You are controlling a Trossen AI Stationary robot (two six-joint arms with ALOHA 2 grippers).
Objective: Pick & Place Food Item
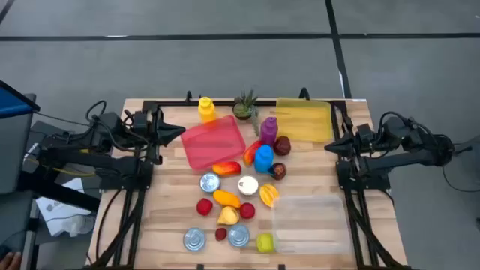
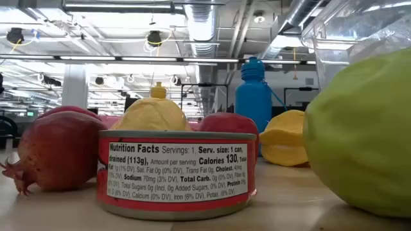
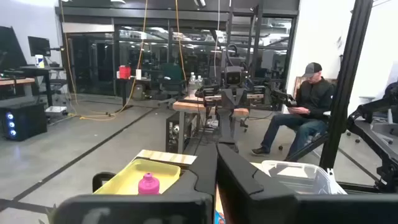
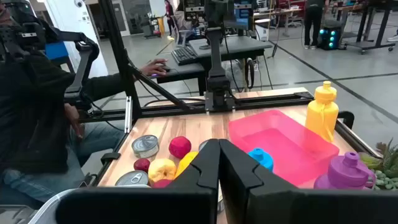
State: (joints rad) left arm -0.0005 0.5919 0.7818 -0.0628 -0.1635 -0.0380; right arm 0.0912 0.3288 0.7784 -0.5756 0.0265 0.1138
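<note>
Toy food lies in a cluster at the table's middle: an orange fruit (image 1: 226, 198), a red apple (image 1: 204, 205), a yellow fruit (image 1: 229, 216), a yellow-green fruit (image 1: 265, 241), two pomegranates (image 1: 282, 145) and several cans (image 1: 210, 182). My left gripper (image 1: 178, 132) hovers shut at the table's left side, beside the pink tray (image 1: 214, 142), its fingers (image 3: 231, 171) pressed together. At the right side my right gripper (image 1: 328, 147) waits shut, its fingers (image 4: 208, 163) closed, facing the food. Neither gripper holds anything.
A yellow tray (image 1: 304, 120) sits at the far right and a clear container (image 1: 311, 214) at the near right. A yellow bottle (image 1: 206, 110), purple bottle (image 1: 268, 129), blue bottle (image 1: 263, 158) and small plant (image 1: 244, 105) stand at the back. People sit beyond the table.
</note>
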